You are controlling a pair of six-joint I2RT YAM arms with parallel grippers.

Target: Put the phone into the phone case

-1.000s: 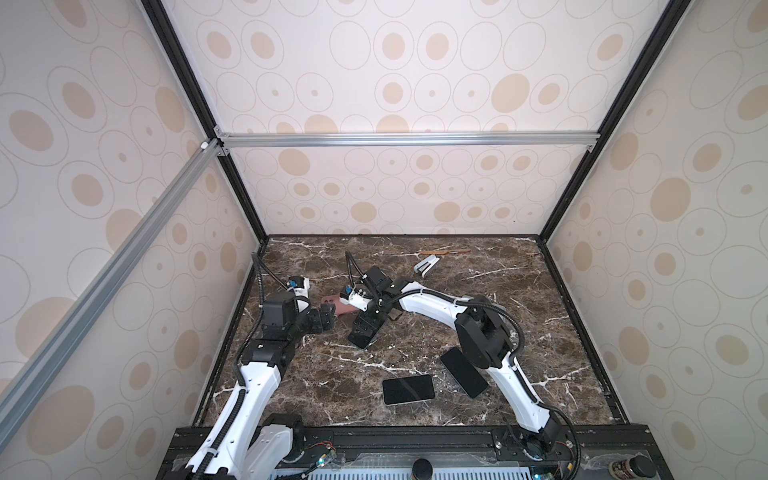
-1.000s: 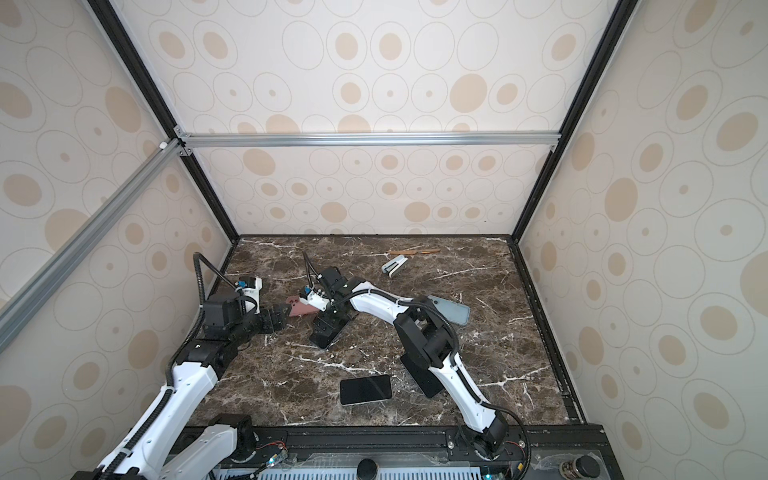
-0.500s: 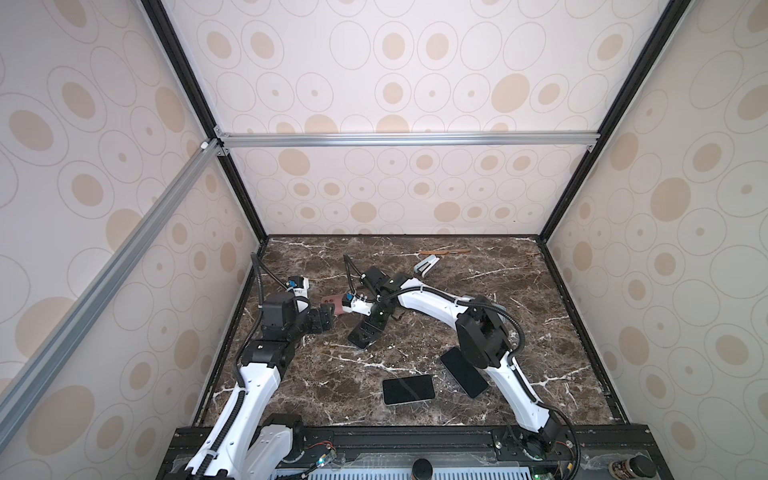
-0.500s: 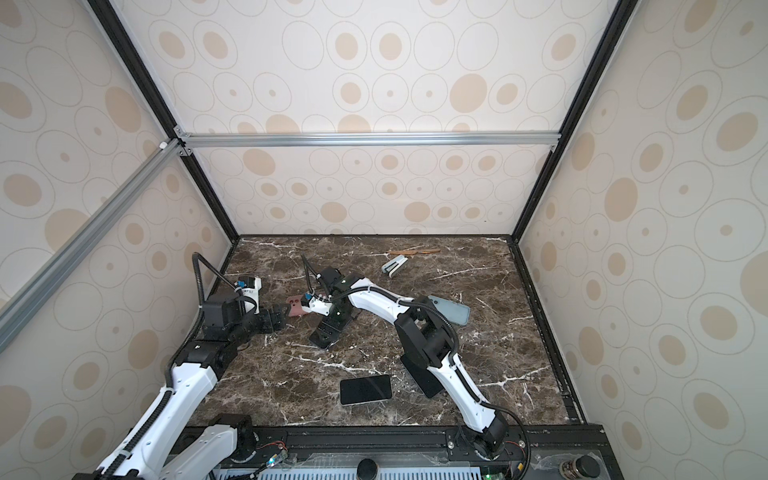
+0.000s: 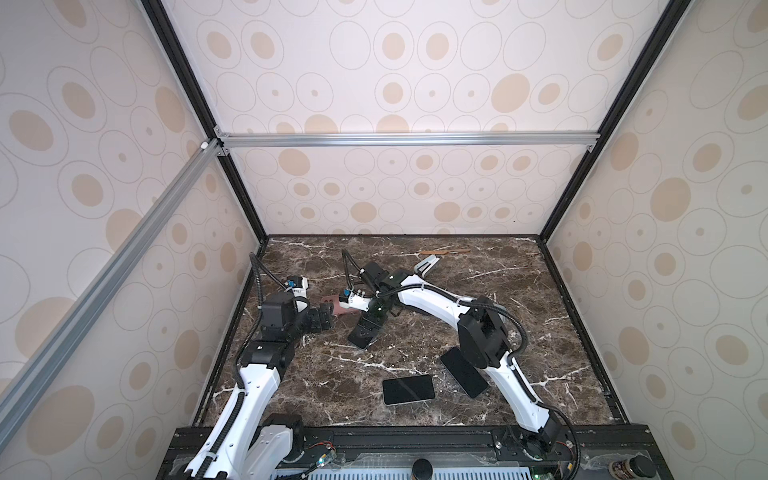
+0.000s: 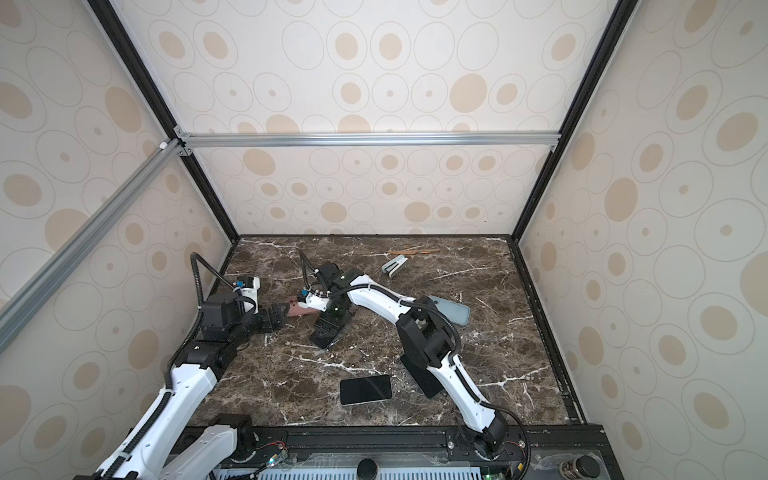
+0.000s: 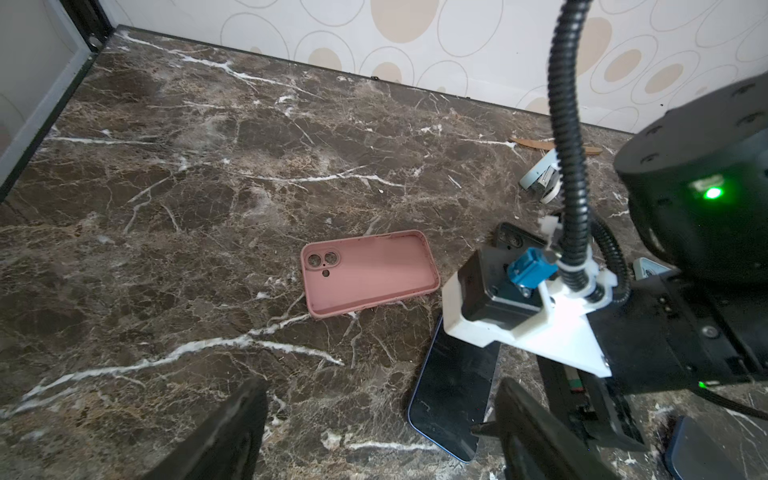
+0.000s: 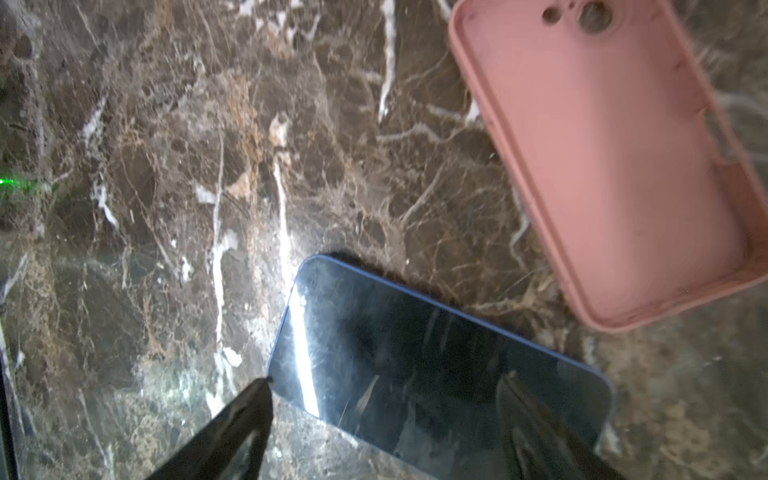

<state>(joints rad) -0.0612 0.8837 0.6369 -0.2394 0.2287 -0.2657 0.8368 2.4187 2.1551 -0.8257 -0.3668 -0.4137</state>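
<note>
A dark brown marble desk lies inside spotted cream walls.

In both top views the pink silicone phone case lies open side up between the two arms. The blue-edged black phone lies screen up just beside it, not in it. The right tool hangs over the phone and has edged only slightly toward the case in the last second. Phone and case have not moved, so nothing is gripped yet. The left tool waits near the case's end.

The left wrist view shows its fingers wide apart and empty, with the case ahead.

In the right wrist view the right tool's jaws stand wide, straddling the phone, one fingertip at its edge. Closing looks like the next step.
</note>
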